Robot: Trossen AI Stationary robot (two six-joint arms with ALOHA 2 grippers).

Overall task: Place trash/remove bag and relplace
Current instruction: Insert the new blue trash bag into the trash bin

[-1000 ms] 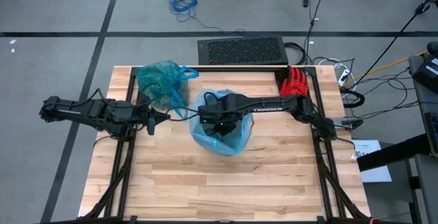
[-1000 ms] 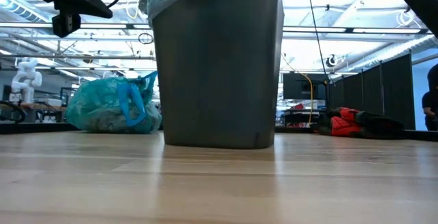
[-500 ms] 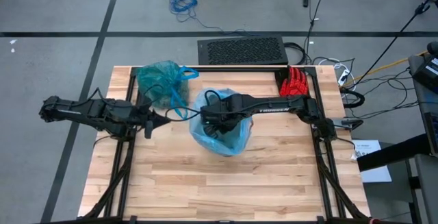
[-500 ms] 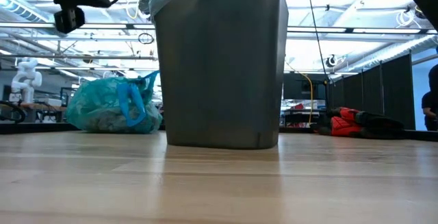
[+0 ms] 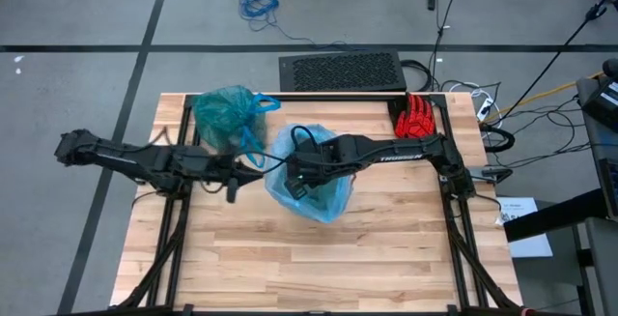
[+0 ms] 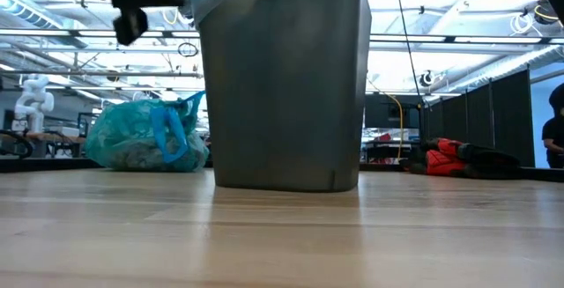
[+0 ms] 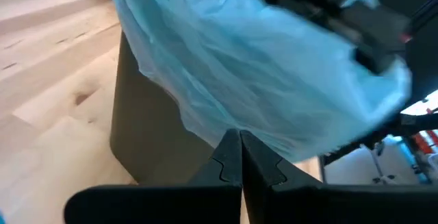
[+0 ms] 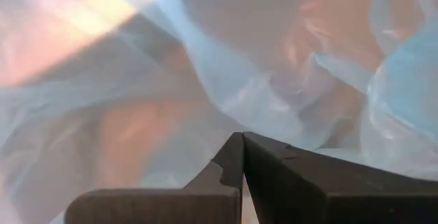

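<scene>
The teal-green bag (image 5: 224,113) with blue handle loops (image 6: 167,134) rests on its bulging bottom at the table's far left, and no gripper touches it. The trash is hidden. A bin (image 6: 282,85) stands mid-table, lined with a paler sky-blue bag (image 5: 326,200) draped over its rim (image 7: 205,107). My left gripper (image 5: 232,192) is shut and hangs in the air just left of the bin, pointing at it (image 7: 240,142). My right gripper (image 5: 299,185) is shut and reaches down into the pale bag's mouth (image 8: 241,142). My right gripper points steeply down from above with its shut fingers inside the pale bag's mouth, thin plastic (image 8: 287,107) all around them. I cannot tell whether the fingertips touch or pinch the plastic.
A red glove (image 5: 415,118) lies at the table's far right corner. The dark frame rails (image 5: 183,210) run along both table sides. Bare wood (image 5: 319,268) fills the near half of the table.
My left gripper has moved toward the table's right edge, closer to the bin, and has rolled somewhat. My right gripper has risen inside the pale bag's mouth, shifted a little toward the left and tipped. Both have stayed shut.
</scene>
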